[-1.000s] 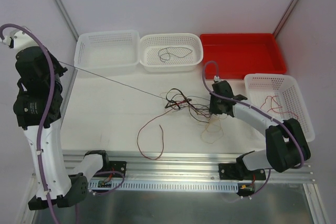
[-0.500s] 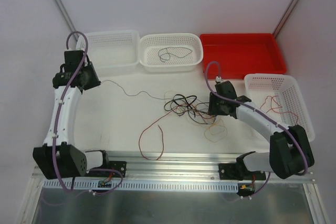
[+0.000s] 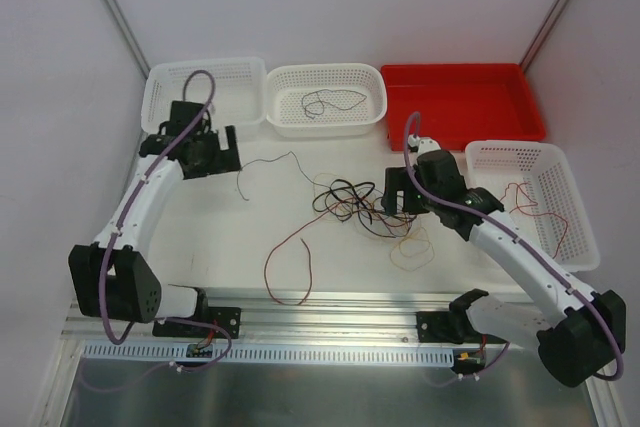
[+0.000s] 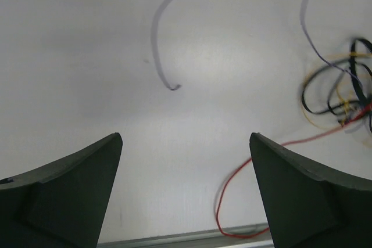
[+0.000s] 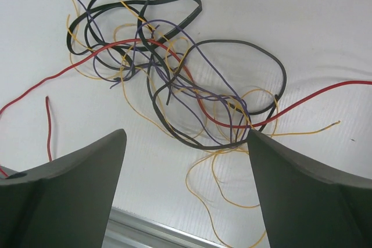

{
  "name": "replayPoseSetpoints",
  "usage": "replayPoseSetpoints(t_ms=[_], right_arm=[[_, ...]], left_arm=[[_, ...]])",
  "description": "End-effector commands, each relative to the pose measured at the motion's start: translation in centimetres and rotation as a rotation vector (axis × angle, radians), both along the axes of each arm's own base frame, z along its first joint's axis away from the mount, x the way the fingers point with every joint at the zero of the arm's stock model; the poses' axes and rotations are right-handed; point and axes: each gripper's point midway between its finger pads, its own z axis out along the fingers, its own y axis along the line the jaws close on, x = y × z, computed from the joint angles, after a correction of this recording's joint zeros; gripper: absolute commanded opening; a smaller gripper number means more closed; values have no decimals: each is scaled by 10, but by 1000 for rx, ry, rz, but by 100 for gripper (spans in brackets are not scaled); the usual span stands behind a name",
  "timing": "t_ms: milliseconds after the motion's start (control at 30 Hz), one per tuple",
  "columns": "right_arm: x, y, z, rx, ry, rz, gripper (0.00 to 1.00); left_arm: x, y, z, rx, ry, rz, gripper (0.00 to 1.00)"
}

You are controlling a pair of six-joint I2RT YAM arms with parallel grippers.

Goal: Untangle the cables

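Observation:
The cables lie as a tangle [image 3: 360, 205] of black, red, orange-yellow and purple-grey wires at the table's middle. A purple-grey strand [image 3: 268, 161] trails slack from it toward my left gripper [image 3: 226, 150], which is open and empty beside the strand's end. In the left wrist view this strand [image 4: 158, 45] curls ahead of the left gripper [image 4: 185, 137], with the tangle [image 4: 340, 91] to the right. My right gripper [image 3: 397, 193] hovers open over the tangle's right side. In the right wrist view the tangle [image 5: 164, 56] lies just beyond the right gripper [image 5: 187, 133].
A red cable loop [image 3: 285, 267] lies near the front rail [image 3: 330, 312]. At the back stand a white basket [image 3: 200, 69], a second basket [image 3: 325, 71] holding a black cable [image 3: 325, 103], and a red tray [image 3: 460, 117]. A right basket [image 3: 575, 217] holds red cable.
Both grippers have opened. The left arm swung down from high on the left to above the table and let go of the taut purple-grey strand, now slack. The right gripper released the tangle.

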Motion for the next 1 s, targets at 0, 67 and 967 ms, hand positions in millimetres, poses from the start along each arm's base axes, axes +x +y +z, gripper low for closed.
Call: replayPoseSetpoints(t_ms=[0, 67, 967], right_arm=[[-6, 4, 13, 31, -31, 38, 90], [-8, 4, 13, 45, -38, 28, 92], [-22, -5, -9, 93, -27, -43, 95]], left_arm=[[-9, -83, 1, -10, -39, -315, 93], [-10, -120, -5, -30, -47, -423, 92], [-51, -293, -112, 68, 143, -1042, 29]])
